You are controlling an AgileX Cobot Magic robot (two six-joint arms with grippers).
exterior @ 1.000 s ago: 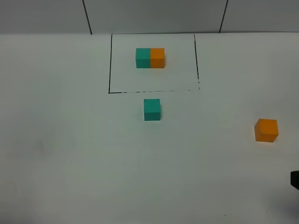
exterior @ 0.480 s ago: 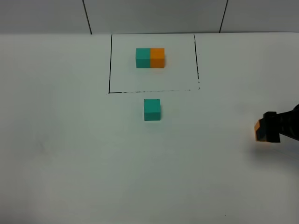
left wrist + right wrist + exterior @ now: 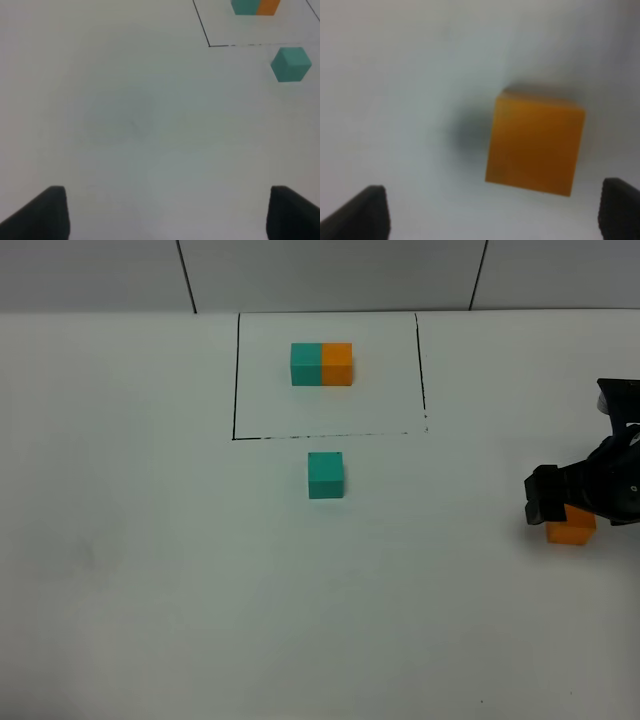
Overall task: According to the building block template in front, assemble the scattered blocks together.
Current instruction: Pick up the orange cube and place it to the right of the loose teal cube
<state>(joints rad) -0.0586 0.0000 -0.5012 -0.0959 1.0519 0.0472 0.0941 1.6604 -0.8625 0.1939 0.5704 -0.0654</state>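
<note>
Since 0.5 s ago, the right fingers [image 3: 541, 498] have been carried inward above the orange cube [image 3: 572, 533], whose upper part is hidden in the high view. The teal cube [image 3: 325, 475] and template [image 3: 321, 364] are unmoved on the desk [image 3: 150, 560]. The right wrist view shows these fingers held apart, with the cube ahead of the tips, untouched and nearer 1 of them. The left fingers [image 3: 45, 212], recorded only in the left wrist view, are apart, well short of the teal cube.

White bench [image 3: 150, 590], blocks lying flat on it.
Teal-orange template [image 3: 321, 364] sits inside the black-lined rectangle [image 3: 236, 380] at the far side; teal cube [image 3: 325, 475] just outside its near line; orange cube [image 3: 572, 532] well apart, on my right.
</note>
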